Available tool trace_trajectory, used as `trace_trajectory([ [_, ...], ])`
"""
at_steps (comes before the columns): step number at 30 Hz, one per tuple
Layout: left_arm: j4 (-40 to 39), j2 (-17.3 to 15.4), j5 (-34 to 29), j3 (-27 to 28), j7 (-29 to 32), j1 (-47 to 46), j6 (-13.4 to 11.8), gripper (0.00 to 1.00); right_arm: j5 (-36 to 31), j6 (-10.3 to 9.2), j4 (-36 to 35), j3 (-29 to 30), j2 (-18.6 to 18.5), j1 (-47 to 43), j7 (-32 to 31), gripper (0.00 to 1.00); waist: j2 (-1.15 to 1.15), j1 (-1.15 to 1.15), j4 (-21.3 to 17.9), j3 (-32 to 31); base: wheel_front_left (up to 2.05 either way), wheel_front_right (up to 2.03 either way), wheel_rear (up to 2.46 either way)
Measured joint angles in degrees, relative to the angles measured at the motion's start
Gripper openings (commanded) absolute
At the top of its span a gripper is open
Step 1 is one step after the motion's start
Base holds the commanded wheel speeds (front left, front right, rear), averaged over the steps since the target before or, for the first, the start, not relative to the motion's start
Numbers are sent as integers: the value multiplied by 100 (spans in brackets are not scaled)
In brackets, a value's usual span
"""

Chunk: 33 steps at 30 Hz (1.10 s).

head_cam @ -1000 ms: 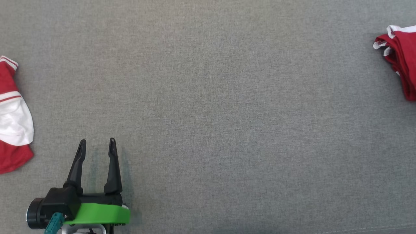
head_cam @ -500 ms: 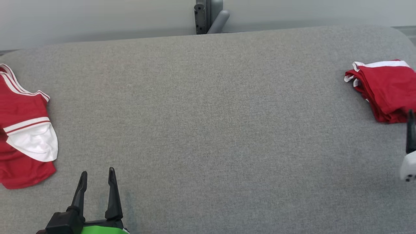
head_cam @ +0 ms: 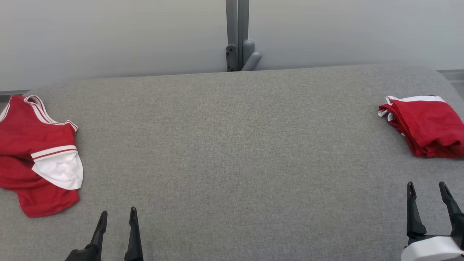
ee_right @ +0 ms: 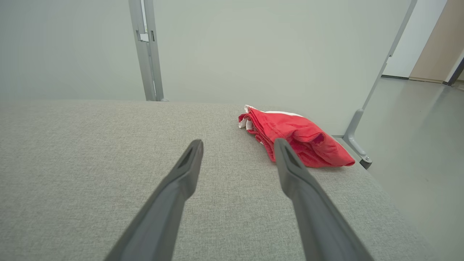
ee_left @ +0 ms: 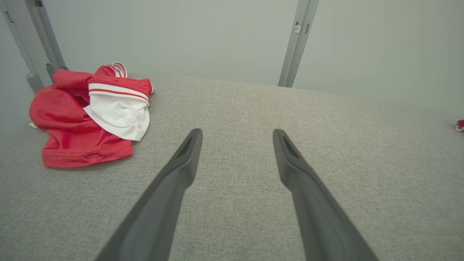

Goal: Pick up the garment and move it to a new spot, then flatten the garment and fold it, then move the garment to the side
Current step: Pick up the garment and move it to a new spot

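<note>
The left gripper [head_cam: 119,211] hovers low over the near left of the grey padded table [head_cam: 232,152], its fingers spread apart and holding nothing. The right gripper [head_cam: 426,183] at the near right is the same, jaws wide and empty. Just left of and beyond the left gripper, close to the table's left edge, lies the crumpled red and white garment [head_cam: 36,152], not touched by either gripper. I judge this to be the first step, the pick-up, not yet begun. The next move calls for the left gripper to reach left and farther, then close on a raised fold. At the far right lies a folded red pile [head_cam: 424,127], probably already dealt with. Both garments are cut off by the edges of the head view. Whether the pile is one piece or several I cannot tell, nor what kind of garment the crumpled one is.
</note>
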<state>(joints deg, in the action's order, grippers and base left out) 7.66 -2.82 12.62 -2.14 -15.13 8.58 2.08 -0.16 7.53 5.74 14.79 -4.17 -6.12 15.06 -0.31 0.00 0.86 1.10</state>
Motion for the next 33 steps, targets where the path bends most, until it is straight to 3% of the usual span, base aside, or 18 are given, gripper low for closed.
trace_trajectory([
  [33, 209, 0, 66, -45, 0, 37, 118, 100, 3, 0, -307, -480, 136, -363, 0, 100, 0, 0, 251, -154, 0, 0, 0],
])
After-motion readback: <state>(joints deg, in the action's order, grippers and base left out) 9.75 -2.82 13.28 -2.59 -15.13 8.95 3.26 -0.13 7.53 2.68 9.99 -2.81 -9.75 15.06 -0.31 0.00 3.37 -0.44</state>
